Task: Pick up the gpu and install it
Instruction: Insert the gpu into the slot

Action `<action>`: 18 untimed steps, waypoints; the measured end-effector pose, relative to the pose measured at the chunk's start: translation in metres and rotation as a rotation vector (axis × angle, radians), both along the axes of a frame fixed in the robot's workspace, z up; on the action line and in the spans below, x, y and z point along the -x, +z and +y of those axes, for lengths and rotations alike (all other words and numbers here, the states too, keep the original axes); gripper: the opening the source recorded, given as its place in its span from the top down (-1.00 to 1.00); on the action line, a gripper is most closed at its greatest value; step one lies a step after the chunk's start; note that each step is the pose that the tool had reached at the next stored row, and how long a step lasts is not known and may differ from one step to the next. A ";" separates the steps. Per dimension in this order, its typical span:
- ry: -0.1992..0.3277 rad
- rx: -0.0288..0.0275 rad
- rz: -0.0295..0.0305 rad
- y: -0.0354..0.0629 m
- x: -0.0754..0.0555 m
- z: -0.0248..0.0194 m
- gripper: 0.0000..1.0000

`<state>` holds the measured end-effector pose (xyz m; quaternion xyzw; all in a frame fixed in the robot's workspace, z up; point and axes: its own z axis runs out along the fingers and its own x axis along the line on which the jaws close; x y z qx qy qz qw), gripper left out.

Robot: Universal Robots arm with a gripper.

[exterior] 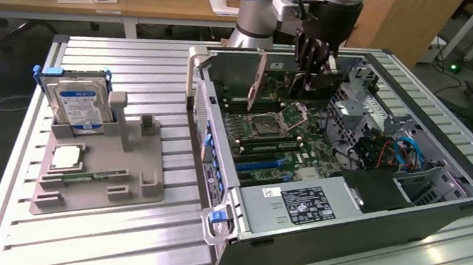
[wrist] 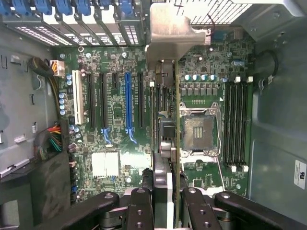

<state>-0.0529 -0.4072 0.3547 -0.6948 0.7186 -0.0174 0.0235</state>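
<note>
My gripper (exterior: 315, 74) hangs over the far end of the open computer case (exterior: 435, 208), shut on the gpu (exterior: 299, 83). The card is held upright above the motherboard (exterior: 283, 143), and its silvery end bracket (exterior: 261, 77) points towards the exterior view's left. In the wrist view the gpu (wrist: 175, 139) shows edge-on between my black fingers (wrist: 139, 206), with the metal bracket (wrist: 172, 33) at its far end. It floats over the board between the CPU socket (wrist: 199, 132) and the expansion slots, beside the blue slot (wrist: 128, 105). It sits in no slot.
A grey fixture (exterior: 129, 181) on the exterior view's left carries a hard drive with a blue label (exterior: 77, 104), a processor (exterior: 67, 156) and a memory stick (exterior: 87, 176). Inside the case are a power supply (exterior: 299, 205), coloured cables (exterior: 389, 152) and memory slots (wrist: 237, 124). The slatted table (exterior: 106, 243) surrounds it all.
</note>
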 end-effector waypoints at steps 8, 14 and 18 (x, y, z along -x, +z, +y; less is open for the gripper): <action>0.000 -0.0003 -0.0001 -0.0027 0.000 -0.0042 0.44; 0.000 -0.0002 -0.0001 -0.0063 0.004 -0.0049 0.44; 0.000 -0.0001 0.0000 -0.0076 0.004 -0.0073 0.44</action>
